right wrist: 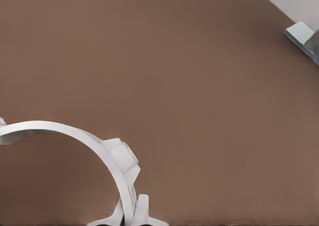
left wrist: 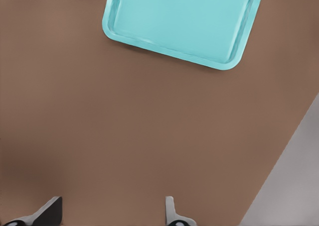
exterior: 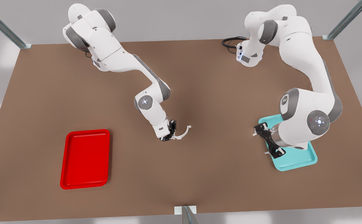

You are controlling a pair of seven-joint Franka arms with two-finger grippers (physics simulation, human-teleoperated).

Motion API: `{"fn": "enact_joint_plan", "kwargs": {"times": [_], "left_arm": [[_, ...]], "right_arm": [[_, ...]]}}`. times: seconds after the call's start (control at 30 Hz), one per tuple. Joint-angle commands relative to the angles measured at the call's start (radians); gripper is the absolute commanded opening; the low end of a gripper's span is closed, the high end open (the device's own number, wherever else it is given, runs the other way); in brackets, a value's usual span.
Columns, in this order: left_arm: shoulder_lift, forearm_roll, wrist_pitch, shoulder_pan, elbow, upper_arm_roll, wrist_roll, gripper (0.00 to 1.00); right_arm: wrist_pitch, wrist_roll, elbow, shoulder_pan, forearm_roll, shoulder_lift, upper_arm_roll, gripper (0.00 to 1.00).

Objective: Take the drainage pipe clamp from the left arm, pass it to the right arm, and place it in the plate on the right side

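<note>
The drainage pipe clamp (exterior: 183, 132), a thin white half-ring, hangs above the middle of the brown table, pinched at one end by my right gripper (exterior: 172, 131). In the right wrist view the clamp (right wrist: 75, 134) arcs away from the fingertips (right wrist: 142, 208), which are closed on its tab. The red plate (exterior: 85, 158) lies on the front view's left, with nothing in it and well apart from that gripper. My left gripper (exterior: 268, 142) hovers open at the near edge of a teal tray, on the front view's right. Its two fingers (left wrist: 50, 211) stand wide apart with bare table between them.
The teal tray (exterior: 296, 158) (left wrist: 184, 22) lies partly under the left arm's wrist. A black cable (exterior: 230, 42) loops at the table's back edge. Metal frame posts stand at the corners, and a bracket (exterior: 185, 211) (right wrist: 304, 37) at the front edge's middle.
</note>
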Motion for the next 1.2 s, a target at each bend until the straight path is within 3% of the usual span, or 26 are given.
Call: {"fn": "enact_joint_plan", "kwargs": {"times": [0.0,0.03,0.07,0.17,0.23,0.33,0.43,0.57,0.8,1.03,1.07,1.1,1.17], "left_arm": [[-0.082,0.079,-0.307,0.091,-0.026,-0.009,2.061,1.00],[-0.170,0.112,-0.292,0.093,-0.161,-0.011,2.317,1.00],[-0.399,0.116,0.009,0.052,-0.582,-0.018,2.216,1.00],[-0.364,0.070,-0.158,0.067,-0.539,-0.012,2.114,1.00],[-0.366,0.038,-0.150,0.065,-0.533,-0.014,2.113,1.00],[-0.364,0.030,-0.155,0.064,-0.514,-0.015,2.122,1.00],[-0.361,0.035,-0.153,0.064,-0.516,-0.015,2.122,1.00],[-0.359,0.038,-0.156,0.059,-0.516,-0.015,2.117,1.00],[-0.352,0.040,-0.153,0.064,-0.517,-0.015,2.117,1.00],[-0.355,0.041,-0.156,0.062,-0.514,-0.015,2.116,1.00],[-0.355,0.043,-0.155,0.064,-0.514,-0.015,2.117,1.00],[-0.359,0.041,-0.155,0.061,-0.511,-0.017,2.111,1.00],[-0.362,0.041,-0.156,0.058,-0.485,-0.018,2.109,1.00]], "right_arm": [[-0.030,-0.027,-0.005,-0.048,-0.009,-0.016,-0.001,0.21],[-0.053,-0.066,-0.007,-0.074,-0.010,-0.024,-0.001,0.21],[-0.097,-0.180,-0.005,-0.132,-0.010,-0.035,-0.001,0.21],[-0.277,-0.415,0.003,-0.301,-0.023,-0.075,-0.002,0.21],[-0.341,-0.603,0.003,-0.465,-0.122,-0.093,-0.002,0.21],[-0.346,-0.778,-0.005,-0.566,-0.198,-0.110,-0.036,0.21],[-0.341,-0.789,0.004,-0.577,-0.267,-0.104,-0.107,0.21],[-0.323,-0.809,0.003,-0.612,-0.296,-0.050,-0.134,0.21],[-0.162,-0.766,-0.066,-0.602,-0.283,0.008,-0.134,0.21],[-0.151,-0.627,-0.103,-0.600,-0.280,0.014,-0.133,0.21],[-0.152,-0.594,-0.106,-0.600,-0.282,0.014,-0.131,0.82],[-0.151,-0.584,-0.106,-0.600,-0.282,0.013,-0.131,1.00],[-0.157,-0.573,-0.108,-0.600,-0.283,0.008,-0.131,1.00]]}}
